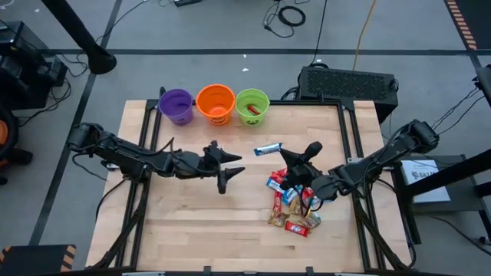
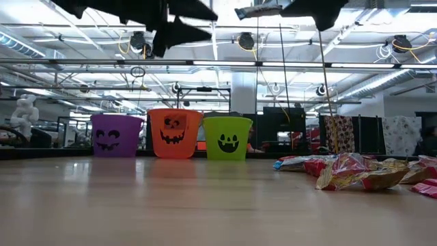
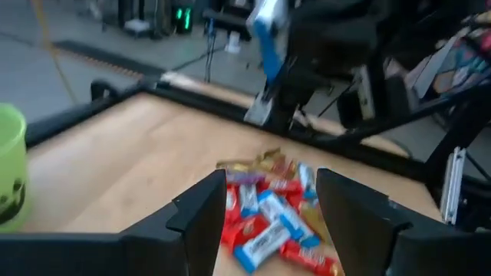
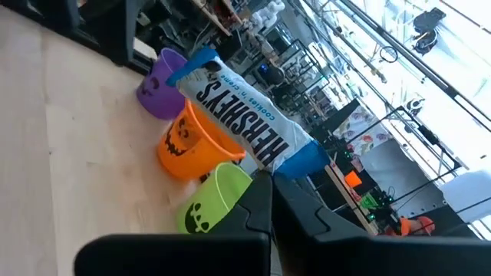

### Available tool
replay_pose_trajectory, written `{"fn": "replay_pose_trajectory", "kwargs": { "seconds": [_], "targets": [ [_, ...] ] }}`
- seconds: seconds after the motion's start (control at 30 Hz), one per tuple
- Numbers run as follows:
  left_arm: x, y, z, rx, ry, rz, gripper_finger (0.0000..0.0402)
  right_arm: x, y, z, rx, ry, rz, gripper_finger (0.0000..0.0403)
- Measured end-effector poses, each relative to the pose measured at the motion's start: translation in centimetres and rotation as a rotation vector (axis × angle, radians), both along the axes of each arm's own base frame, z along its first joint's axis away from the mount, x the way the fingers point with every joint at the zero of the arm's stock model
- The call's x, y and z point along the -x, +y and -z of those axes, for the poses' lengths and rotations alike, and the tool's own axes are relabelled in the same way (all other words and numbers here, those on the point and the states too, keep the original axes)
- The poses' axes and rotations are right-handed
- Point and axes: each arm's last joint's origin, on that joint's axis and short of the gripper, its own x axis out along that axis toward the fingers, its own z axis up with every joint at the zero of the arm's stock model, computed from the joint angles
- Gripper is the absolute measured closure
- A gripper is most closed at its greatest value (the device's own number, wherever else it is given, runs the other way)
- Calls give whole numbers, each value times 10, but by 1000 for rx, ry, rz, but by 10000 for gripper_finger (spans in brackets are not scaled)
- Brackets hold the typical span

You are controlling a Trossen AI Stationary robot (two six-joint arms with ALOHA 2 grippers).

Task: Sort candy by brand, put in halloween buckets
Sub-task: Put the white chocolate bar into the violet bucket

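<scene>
The right gripper is clamped shut on a white, blue-ended wrapped candy bar whose wrapper reads "HERSHEY'S" with "COOKIES 'N' CREME" in small print beside it. In the high view that bar hangs above the middle of the bench, toward the far edge and just short of the pails. The left gripper is over the bench's centre, held above the wood in the low view, its two dark fingers spread wide with nothing between them.

Past those fingers lies the heap of shiny red, blue and gold wrapped candy bars, piled on the light wooden bench toward its right edge and near side, directly beneath the right arm. Their printing cannot be read.

Along the far edge three small round plastic pails stand upright in a row, nearly touching: the purple pail on the left, the orange pail in the middle, the lime green pail on the right. Each carries a dark grinning face. Something red lies inside the green pail.

A black box with a perforated top sits beyond the far right corner.
</scene>
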Motion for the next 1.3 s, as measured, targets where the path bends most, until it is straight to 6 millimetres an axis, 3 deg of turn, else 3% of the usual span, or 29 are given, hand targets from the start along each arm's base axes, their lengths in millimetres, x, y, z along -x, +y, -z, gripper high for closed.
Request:
{"fn": "replay_pose_trajectory", "kwargs": {
  "seconds": [0.17,0.27,0.53,1.1,1.3],
  "targets": [
    [-2,3,-11,-72,-103,12,191,0,0,0,-7,-4,-11,402],
    [-3,15,-13,-73,-114,-18,191,-1,1,0,-29,-12,-52,402],
    [-8,41,-10,-15,-121,97,191,-1,1,0,-40,-21,-55,402],
    [-24,43,-5,53,-244,181,194,-2,2,1,-53,-24,-76,403],
    [-24,46,-5,68,-247,171,241,-2,2,1,-53,-24,-76,403]
  ]
}}
